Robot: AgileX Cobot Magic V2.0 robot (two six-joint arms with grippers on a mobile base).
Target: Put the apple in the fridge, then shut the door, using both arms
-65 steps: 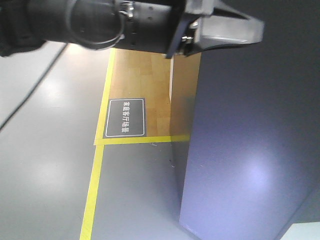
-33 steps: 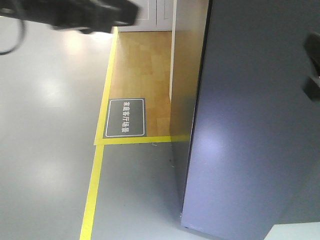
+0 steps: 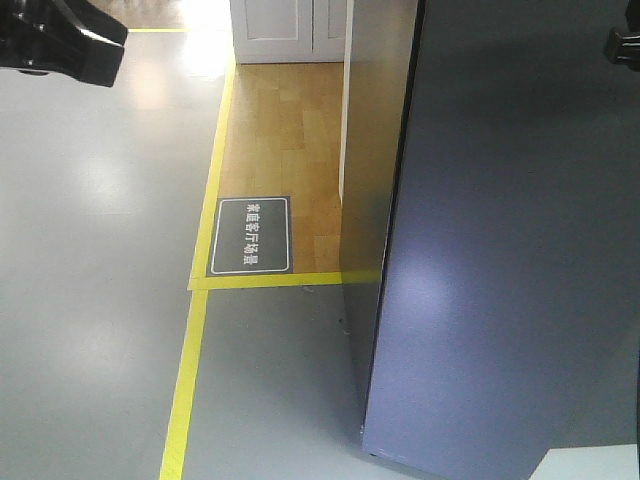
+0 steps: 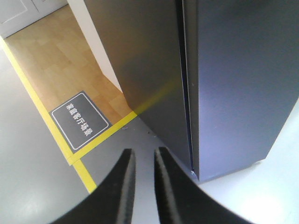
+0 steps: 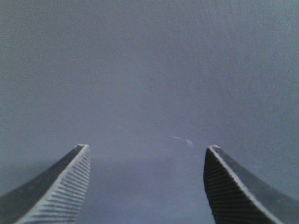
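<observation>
The fridge [image 3: 375, 150] is a tall dark grey cabinet on the right, and its door [image 3: 500, 250] lies flat against it. In the left wrist view only a thin seam runs between the fridge's side [image 4: 140, 60] and the door [image 4: 233, 70]. My left gripper [image 4: 143, 150] hovers above the floor beside the fridge's lower corner, its fingers nearly together with nothing between them. My right gripper [image 5: 147, 147] stands wide open, close up against the plain dark grey door surface [image 5: 149, 70]. The apple is out of view.
A grey floor has yellow tape lines [image 3: 185, 380] and a dark floor sign [image 3: 250, 235]. Wooden flooring [image 3: 285, 130] runs beside the fridge to white cabinets [image 3: 290, 25]. Part of the left arm [image 3: 60, 40] shows top left; a bit of the right arm [image 3: 622, 45] shows at the right edge.
The left arm has drawn back from the top middle to the top left corner. The door panel has swung flush with the fridge. The right arm part has risen along the right edge.
</observation>
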